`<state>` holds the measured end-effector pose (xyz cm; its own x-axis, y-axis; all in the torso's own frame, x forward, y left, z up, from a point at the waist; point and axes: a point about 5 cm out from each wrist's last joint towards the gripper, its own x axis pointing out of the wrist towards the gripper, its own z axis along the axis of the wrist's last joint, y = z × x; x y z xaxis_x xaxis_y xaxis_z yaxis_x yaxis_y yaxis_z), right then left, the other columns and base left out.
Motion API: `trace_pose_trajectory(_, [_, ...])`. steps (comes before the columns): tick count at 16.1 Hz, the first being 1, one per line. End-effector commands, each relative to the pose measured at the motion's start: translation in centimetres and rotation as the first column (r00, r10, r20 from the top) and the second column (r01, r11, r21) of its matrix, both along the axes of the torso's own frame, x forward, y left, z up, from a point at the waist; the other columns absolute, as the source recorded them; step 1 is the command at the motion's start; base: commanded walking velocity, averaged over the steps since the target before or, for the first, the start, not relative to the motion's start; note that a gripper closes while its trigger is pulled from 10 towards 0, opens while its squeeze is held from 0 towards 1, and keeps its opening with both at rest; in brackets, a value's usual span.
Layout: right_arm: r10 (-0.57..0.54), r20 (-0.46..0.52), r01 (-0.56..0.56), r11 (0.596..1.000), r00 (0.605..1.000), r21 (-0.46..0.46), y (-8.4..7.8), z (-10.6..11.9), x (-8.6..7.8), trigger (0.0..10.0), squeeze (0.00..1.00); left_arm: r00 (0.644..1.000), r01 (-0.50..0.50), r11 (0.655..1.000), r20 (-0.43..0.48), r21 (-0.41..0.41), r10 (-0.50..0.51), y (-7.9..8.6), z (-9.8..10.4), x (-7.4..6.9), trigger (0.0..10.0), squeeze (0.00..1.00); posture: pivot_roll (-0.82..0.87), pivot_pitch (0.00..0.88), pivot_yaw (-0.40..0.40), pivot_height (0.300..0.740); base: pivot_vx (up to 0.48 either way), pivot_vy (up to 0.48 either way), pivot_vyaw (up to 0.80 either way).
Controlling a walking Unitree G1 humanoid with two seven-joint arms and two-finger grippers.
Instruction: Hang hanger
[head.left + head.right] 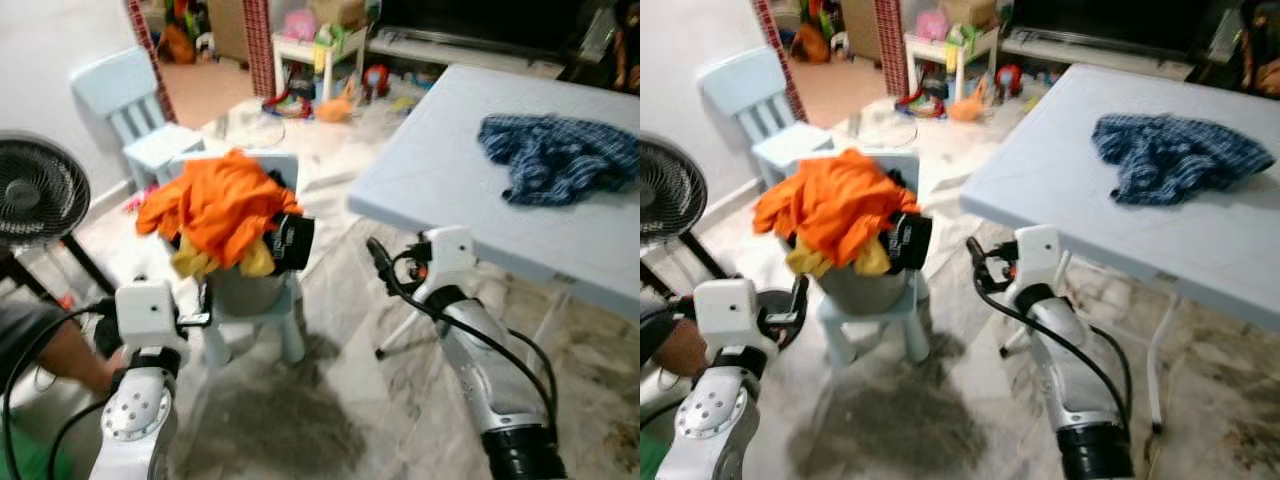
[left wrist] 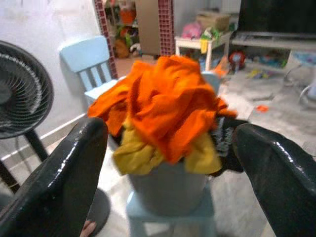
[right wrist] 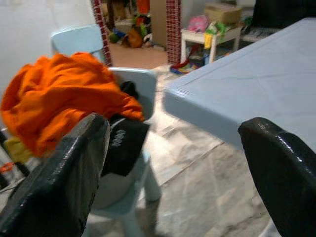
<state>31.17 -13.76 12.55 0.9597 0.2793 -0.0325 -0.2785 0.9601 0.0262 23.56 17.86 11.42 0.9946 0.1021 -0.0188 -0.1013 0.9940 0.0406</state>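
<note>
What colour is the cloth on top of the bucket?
Bright orange cloth, with yellow underneath; clearest in the left wrist view.

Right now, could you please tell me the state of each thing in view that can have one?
Left gripper: open, empty, facing the bucket.
Right gripper: open, empty, beside the table.
Bucket: upright on a small chair, overfilled.
Orange garment: crumpled on top of the pile.
Blue checked garment: crumpled on the table.
Fan: upright; running or not, cannot tell.
</note>
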Motion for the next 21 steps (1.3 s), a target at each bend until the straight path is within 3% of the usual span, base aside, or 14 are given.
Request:
trace_pose_trajectory(1, [-0.013, 0.003, 0.013, 1.000, 1.000, -0.004, -0.45, 0.05, 0.06, 10.0, 0.00, 1.000, 0.009, 1.000, -0.006, 0.005, -0.009, -0.21, -0.08, -0.10, 10.0, 0.00, -0.02, 0.033, -0.008, 0.740, 0.311, 0.289, 0.00])
trace_pose_trajectory(18, [-0.015, 0.008, 0.015, 1.000, 1.000, 0.001, -0.29, 0.17, 0.24, 10.0, 0.00, 1.000, 0.009, 1.000, -0.010, -0.004, -0.009, -0.51, -0.13, 0.27, 10.0, 0.00, -0.03, 0.044, -0.009, 0.740, 0.312, 0.291, 0.06])
trace_pose_trajectory(21, [-0.012, 0.009, 0.012, 1.000, 1.000, 0.001, -0.10, 0.15, 0.10, 10.0, 0.00, 1.000, -0.002, 1.000, -0.017, -0.008, 0.002, -0.32, -0.21, 0.24, 10.0, 0.00, -0.04, 0.050, -0.001, 0.740, 0.181, 0.000, 0.00])
